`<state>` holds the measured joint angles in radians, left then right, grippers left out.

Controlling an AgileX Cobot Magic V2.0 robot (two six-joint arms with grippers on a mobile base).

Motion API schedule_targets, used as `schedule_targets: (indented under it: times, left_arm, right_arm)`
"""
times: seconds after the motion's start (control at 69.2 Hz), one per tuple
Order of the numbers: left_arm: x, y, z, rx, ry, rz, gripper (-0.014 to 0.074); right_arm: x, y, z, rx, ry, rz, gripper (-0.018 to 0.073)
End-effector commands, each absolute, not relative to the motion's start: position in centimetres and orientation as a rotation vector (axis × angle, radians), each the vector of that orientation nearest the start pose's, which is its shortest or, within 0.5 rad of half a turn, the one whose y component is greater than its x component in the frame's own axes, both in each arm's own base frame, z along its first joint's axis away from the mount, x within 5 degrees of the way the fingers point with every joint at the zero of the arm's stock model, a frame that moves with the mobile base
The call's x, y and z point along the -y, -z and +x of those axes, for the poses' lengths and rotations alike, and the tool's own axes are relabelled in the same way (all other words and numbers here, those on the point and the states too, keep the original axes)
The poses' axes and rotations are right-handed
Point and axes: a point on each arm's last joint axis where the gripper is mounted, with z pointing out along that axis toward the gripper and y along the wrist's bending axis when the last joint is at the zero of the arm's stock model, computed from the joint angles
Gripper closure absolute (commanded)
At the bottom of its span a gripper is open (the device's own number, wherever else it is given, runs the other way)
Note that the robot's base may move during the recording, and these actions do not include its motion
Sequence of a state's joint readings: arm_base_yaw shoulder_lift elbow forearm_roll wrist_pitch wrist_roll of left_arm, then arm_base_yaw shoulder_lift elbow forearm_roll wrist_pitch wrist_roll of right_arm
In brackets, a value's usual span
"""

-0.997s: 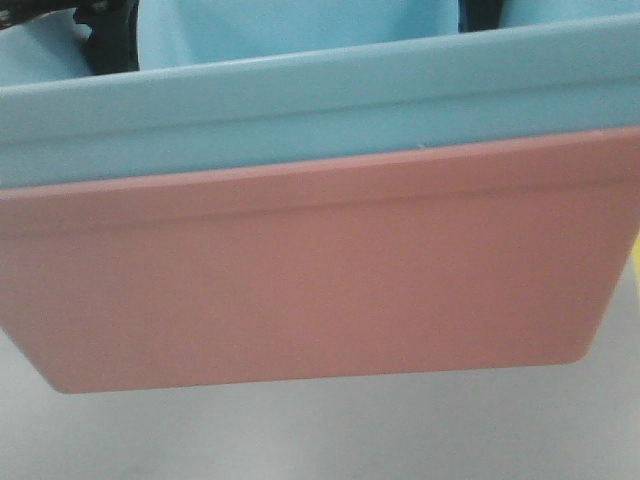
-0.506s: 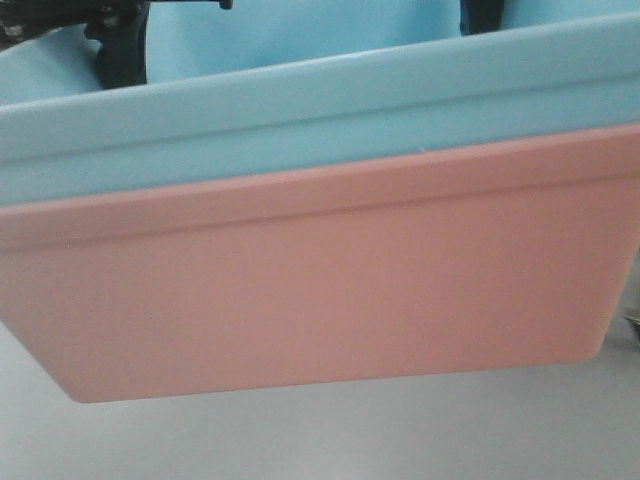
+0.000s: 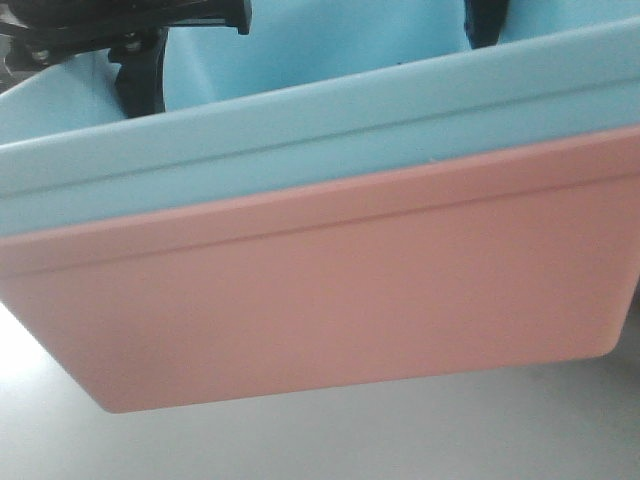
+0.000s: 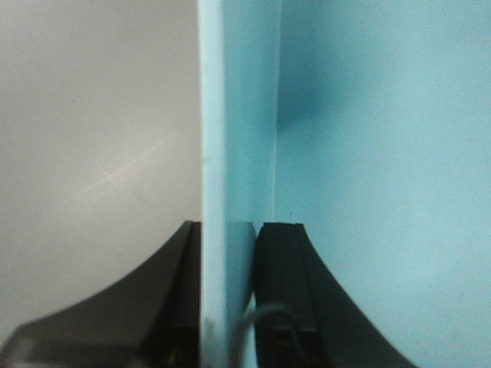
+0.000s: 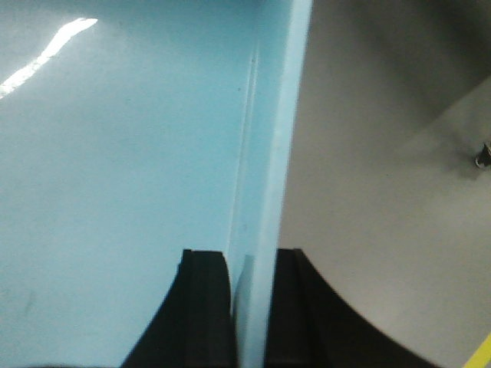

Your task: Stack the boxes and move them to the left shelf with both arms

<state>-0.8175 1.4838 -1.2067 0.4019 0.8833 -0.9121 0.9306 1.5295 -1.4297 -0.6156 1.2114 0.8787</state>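
Pale grey surface (image 3: 420, 435) fills the bottom of the front view, and the two bins take up nearly everything above it. Nested one in the other, the blue bin (image 3: 350, 110) sits inside the pink bin (image 3: 330, 290), with only its rim band and inner walls showing above the pink rim. The pair is tilted, the rims climbing from lower left to upper right, and the pink bin's bottom edge shows against the grey below; it seems to be off the surface, though the close view makes that hard to confirm. At the upper left the left gripper (image 3: 140, 70) shows as black parts reaching down over the blue bin's left wall, and a dark sliver of the right gripper (image 3: 485, 20) shows at the top edge over the right wall. From the left wrist, the left gripper (image 4: 230, 238) is clamped on the blue wall, one black finger (image 4: 180, 253) outside and the other inside the bin, with grey surface (image 4: 92, 153) beyond. From the right wrist, the right gripper (image 5: 249, 261) pinches the opposite blue wall the same way, one finger (image 5: 203, 268) inside the bin. A yellow strip (image 5: 483, 353) cuts the lower right corner there.
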Motion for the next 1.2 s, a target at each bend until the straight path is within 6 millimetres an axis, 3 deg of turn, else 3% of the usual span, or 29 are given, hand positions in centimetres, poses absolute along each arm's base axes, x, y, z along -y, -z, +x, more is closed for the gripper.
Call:
schedule_targets:
  times: [0.0, 1.185]
  left_arm:
    - [23.08, -34.38, 22.78, -2.317, 0.5, 0.176, 0.0606]
    - [23.08, -34.38, 22.78, -2.317, 0.5, 0.176, 0.0606]
  right_arm:
    - [-22.4, -37.8, 21.28, -2.402, -0.01, -0.229, 0.0506]
    - [-22.34, -37.78, 21.25, -2.407, -0.001, -0.227, 0.0506]
